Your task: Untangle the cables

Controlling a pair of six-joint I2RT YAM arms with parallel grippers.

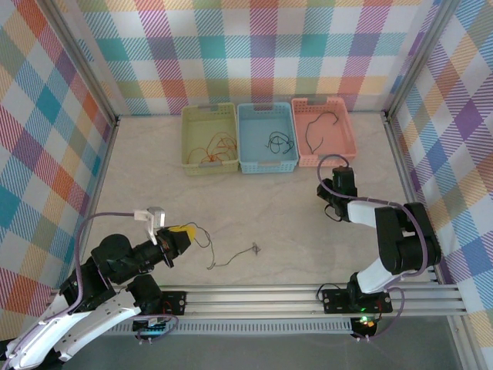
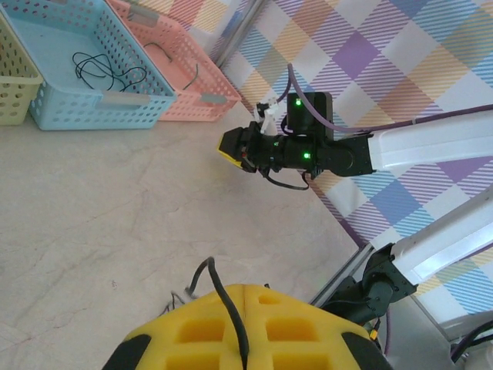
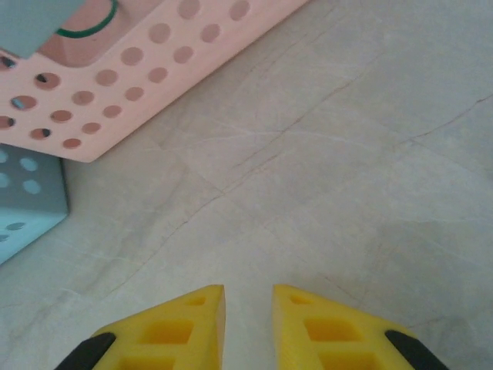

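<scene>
Thin dark cable (image 1: 254, 248) lies loose on pale tabletop (image 1: 308, 254) near front rail (image 1: 308, 297), one end clenched in left gripper (image 1: 183, 231). Open table all round it. Right gripper (image 3: 248, 297): jaws slightly parted, empty, close to pink basket (image 1: 323, 162). Three baskets along far wall: yellow basket (image 1: 208, 168), blue basket (image 1: 268, 165), pink. Wires inside: orange tangle (image 1: 206, 159), possibly several strands; black wire (image 1: 279, 142); dark wire (image 1: 308, 135).

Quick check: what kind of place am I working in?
Likely a lab robot test cell: plaid-covered walls, an aluminium frame rail along the near edge, and a yellow basket, blue basket and pink basket.
</scene>
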